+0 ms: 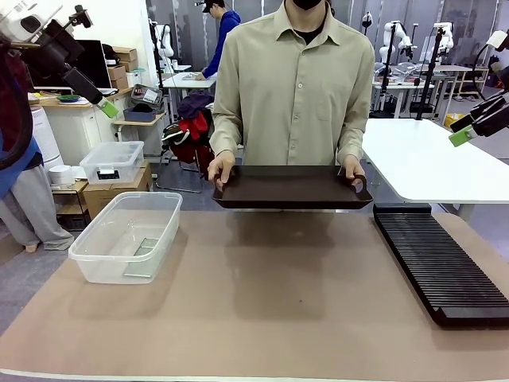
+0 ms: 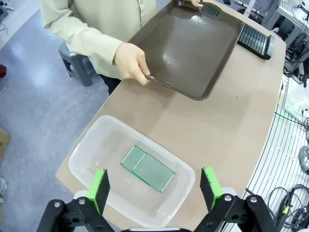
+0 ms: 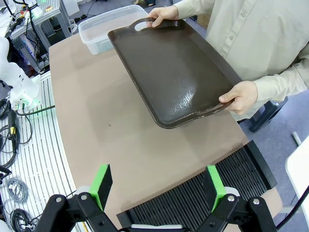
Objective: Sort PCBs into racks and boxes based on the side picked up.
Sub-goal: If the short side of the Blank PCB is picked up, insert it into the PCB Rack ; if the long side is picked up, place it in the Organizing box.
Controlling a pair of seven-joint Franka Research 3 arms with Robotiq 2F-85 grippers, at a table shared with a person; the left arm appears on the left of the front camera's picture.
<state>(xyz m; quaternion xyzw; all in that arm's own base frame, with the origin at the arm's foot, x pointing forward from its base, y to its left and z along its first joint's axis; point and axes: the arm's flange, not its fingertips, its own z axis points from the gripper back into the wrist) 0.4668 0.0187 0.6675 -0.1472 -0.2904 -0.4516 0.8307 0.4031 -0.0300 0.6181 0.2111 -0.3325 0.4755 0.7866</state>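
Brown matting covers the table (image 1: 262, 310), with desks, cartons and cables on the floor beyond it.

Left gripper (image 2: 155, 186): jaws wide apart, nothing between the green pads, hanging high over the tub (image 2: 91, 145). Right gripper (image 3: 159, 186): jaws also spread and empty, hanging over the rack (image 3: 207, 193). In the front view both sit up at the picture's edges, left gripper (image 1: 102, 103) and right gripper (image 1: 469, 127), well above the table.

From the left wrist, 1 PCB (image 2: 147, 168) shows plainly: a thin green rectangle lying flat on the tub's floor, its face a fine dotted grid with a lighter line splitting off one end. From the front the same board is only a dim greenish patch (image 1: 145, 247) through the clear wall of the tub (image 1: 95, 255). The right wrist view catches most of the tub, contents hidden.

The rack is black, long and low, with many narrow parallel slots; the front view shows its whole length (image 1: 437, 267) along the table's right side, and I cannot make out any board in it.

A person in a beige shirt holds a dark brown tray (image 1: 294, 187) level above the table's far edge, 1 hand (image 1: 221, 169) on each end. Its glossy floor (image 3: 174, 72) looks bare.

No readable writing.
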